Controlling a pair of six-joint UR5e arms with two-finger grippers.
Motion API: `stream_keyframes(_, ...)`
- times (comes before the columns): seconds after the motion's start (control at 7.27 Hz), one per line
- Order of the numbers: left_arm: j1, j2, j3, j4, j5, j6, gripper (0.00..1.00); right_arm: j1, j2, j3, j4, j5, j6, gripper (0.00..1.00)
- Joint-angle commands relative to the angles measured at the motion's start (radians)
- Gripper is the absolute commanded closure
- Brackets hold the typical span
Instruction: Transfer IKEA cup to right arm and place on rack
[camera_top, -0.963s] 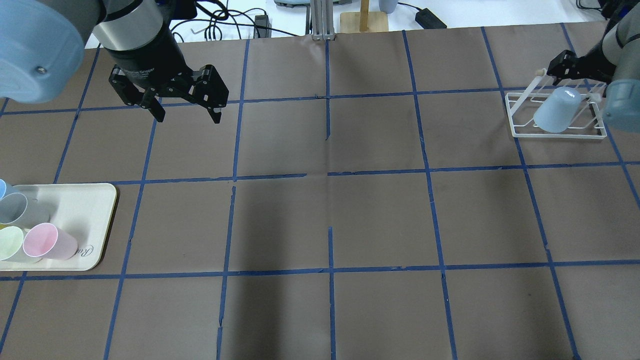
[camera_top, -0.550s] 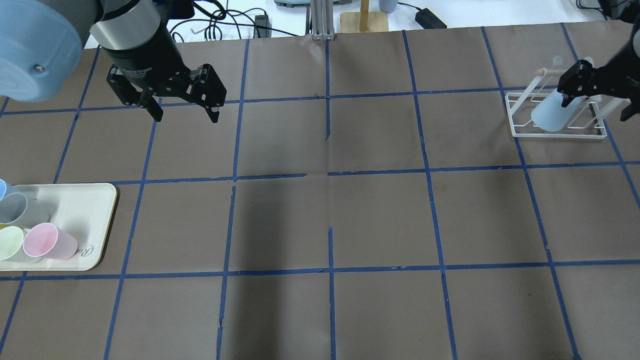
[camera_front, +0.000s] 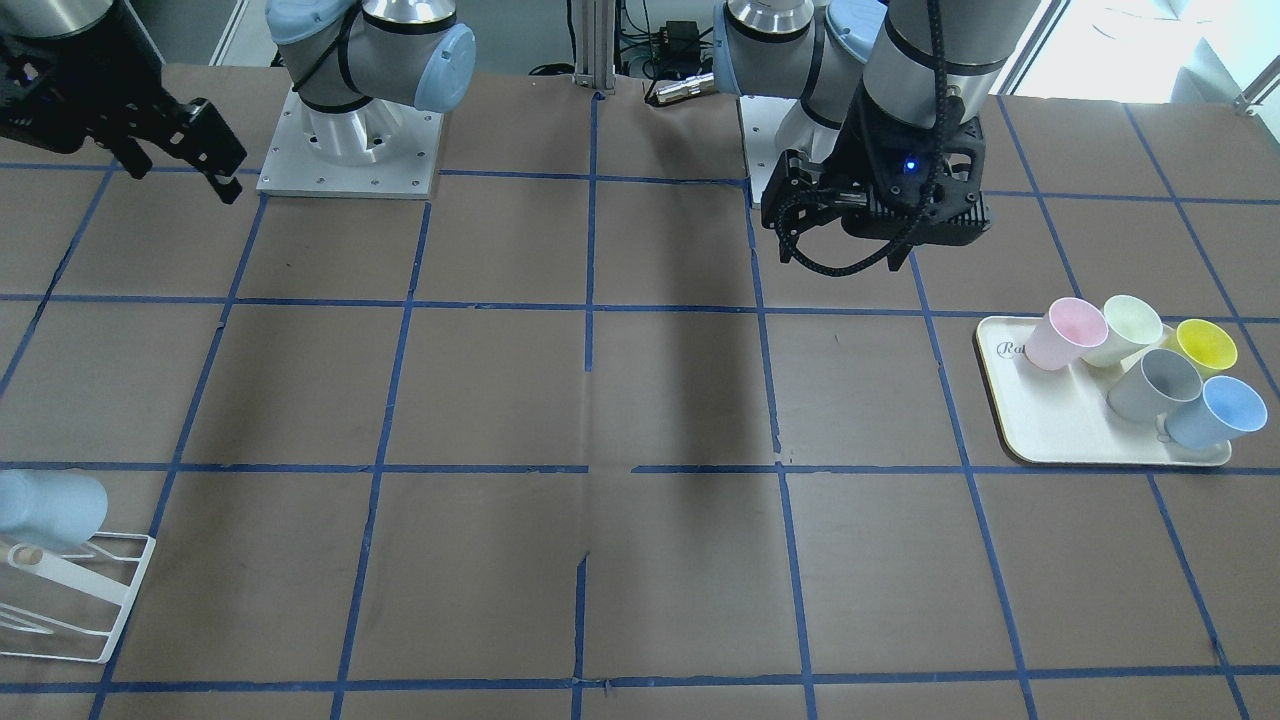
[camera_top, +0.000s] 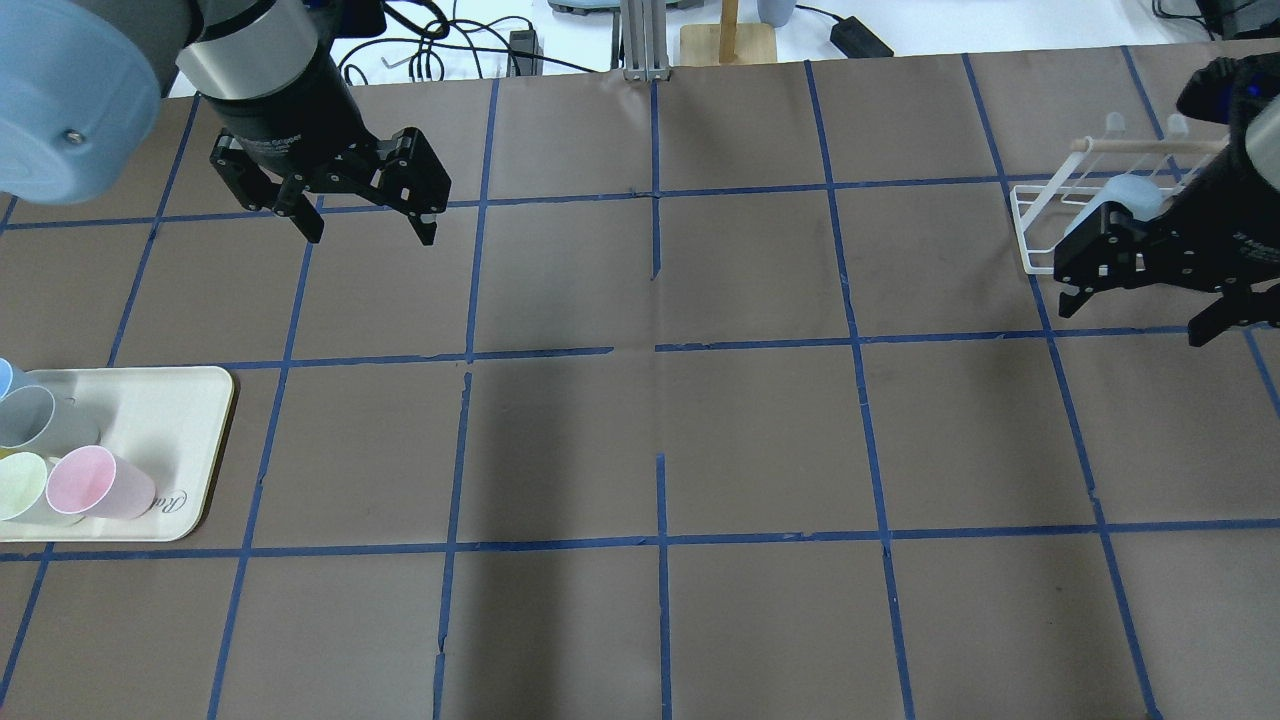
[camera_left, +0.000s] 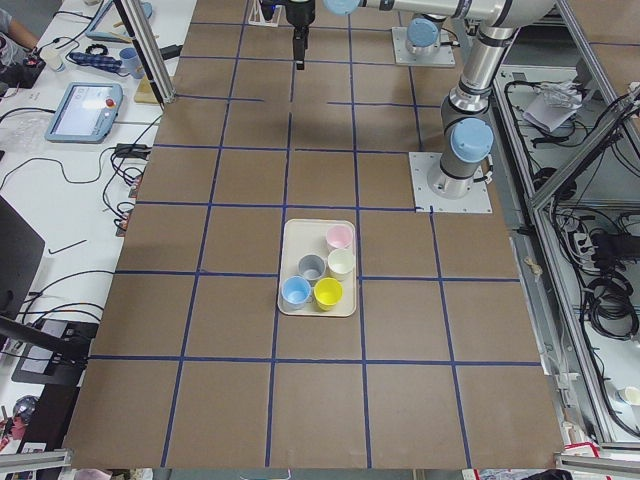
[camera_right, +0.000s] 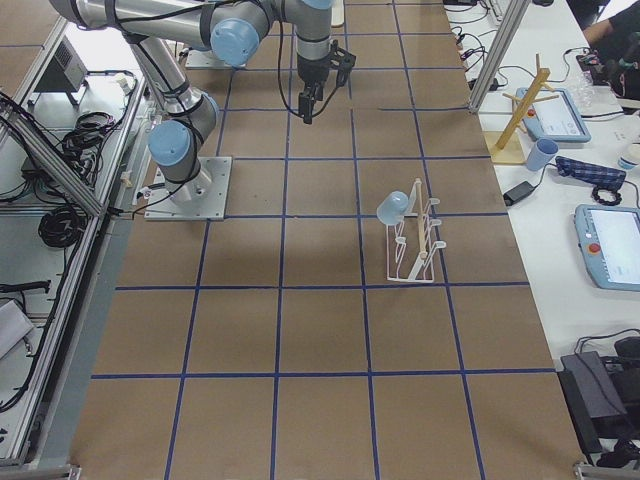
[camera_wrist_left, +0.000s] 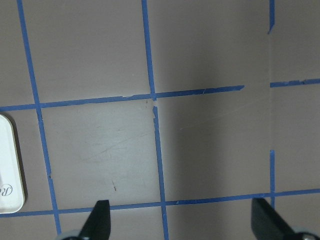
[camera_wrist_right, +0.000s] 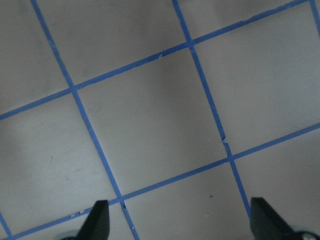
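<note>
Exterior right view: I see the IKEA cup (camera_right: 392, 208) sitting tilted on a prong of the rack (camera_right: 415, 245) — right gripper (camera_top: 1135, 318) spread, empty, apart from it; left gripper (camera_top: 372, 232) spread too.

Right claw (camera_top: 1132, 318) pulled back from IKEA cup (camera_top: 1125, 190), now alone on rack (camera_top: 1022, 215).

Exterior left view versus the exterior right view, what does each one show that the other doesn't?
Only exterior left shows the cream tray holding five cups: pink, grey, pale green, blue and yellow. Only exterior right shows the white rack with the IKEA cup on its prongs. Both show the brown table with its blue tape grid.
</note>
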Motion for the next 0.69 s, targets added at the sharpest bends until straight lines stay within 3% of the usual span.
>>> stream_keyframes(0.0, 0.0, -0.011, 0.021, 0.002, 0.0, -0.005, 0.0, 0.117, 0.048, -0.025, -0.008, 0.005, -0.025, 0.0)
stream_keyframes(0.41, 0.003, -0.023, 0.058, 0.002, 0.004, -0.005, 0.0, 0.194, 0.193, -0.19, 0.013, 0.009, -0.005, 0.0)
stream_keyframes(0.55, 0.003, -0.041, 0.075, -0.01, 0.001, -0.015, 0.0, 0.232, 0.203, -0.201, 0.015, -0.004, 0.009, 0.0)
